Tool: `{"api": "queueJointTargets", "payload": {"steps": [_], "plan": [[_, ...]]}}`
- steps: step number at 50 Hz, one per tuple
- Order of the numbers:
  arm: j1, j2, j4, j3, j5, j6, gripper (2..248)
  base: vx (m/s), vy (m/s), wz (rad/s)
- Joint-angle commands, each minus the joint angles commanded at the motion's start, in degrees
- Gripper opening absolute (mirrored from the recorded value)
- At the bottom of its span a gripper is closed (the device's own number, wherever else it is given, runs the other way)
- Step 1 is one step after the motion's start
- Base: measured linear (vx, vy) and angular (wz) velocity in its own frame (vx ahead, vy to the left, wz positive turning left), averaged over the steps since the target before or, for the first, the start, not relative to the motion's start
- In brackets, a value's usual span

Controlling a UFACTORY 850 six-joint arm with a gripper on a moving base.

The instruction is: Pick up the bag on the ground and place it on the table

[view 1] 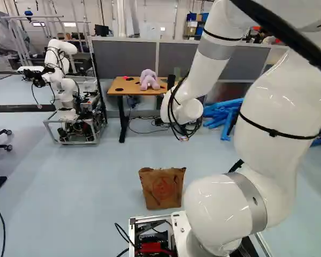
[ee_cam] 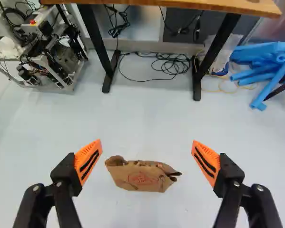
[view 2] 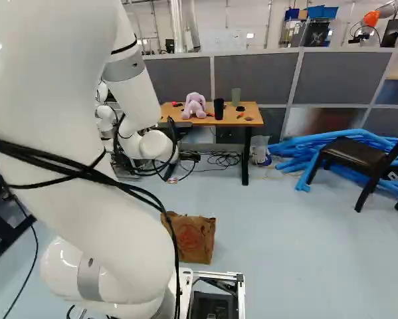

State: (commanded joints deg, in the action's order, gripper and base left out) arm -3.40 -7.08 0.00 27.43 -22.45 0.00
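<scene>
The brown paper bag (view 1: 163, 188) stands on the floor just ahead of the base, its crumpled mouth upward; the same bag (view 2: 197, 240) is partly behind cables in the right base view. In the wrist view my gripper (ee_cam: 146, 143) is wide open, with nothing gripped. Beyond the fingers, the bag (ee_cam: 141, 177) shows on the floor below, in line with the space between them and not touching them. The wooden-topped table (view 1: 117, 88) stands farther back against the partition. In the base views, the arm's wrist hides the fingers.
On the table are a purple plush toy (view 2: 194, 105), a black cup (view 2: 218, 108) and small items. Cables lie beneath it. Blue tubes (view 2: 348, 143) and a dark chair (view 2: 358, 158) are to its right. Another robot (view 1: 66, 88) on a metal-framed cart stands to its left.
</scene>
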Motion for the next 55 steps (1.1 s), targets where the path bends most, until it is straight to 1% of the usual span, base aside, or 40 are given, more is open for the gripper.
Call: {"api": "queueJointTargets", "payload": {"steps": [14, 21, 36, 42, 55], "plan": [[-0.9, -3.7, 0.0, 4.2, 8.4, 0.0, 247, 0.0, 0.0, 0.0], [-1.3, -6.4, 0.0, 6.6, 12.7, 0.0, 247, 0.0, 0.0, 0.0], [-1.4, -11.8, 0.0, 10.5, 21.5, 0.0, 247, 0.0, 0.0, 0.0], [-1.4, -13.7, 0.0, 11.6, 23.0, 0.0, 247, 0.0, 0.0, 0.0], [-1.3, -17.3, 0.0, 13.7, 23.5, 0.0, 247, 0.0, 0.0, 0.0]]}}
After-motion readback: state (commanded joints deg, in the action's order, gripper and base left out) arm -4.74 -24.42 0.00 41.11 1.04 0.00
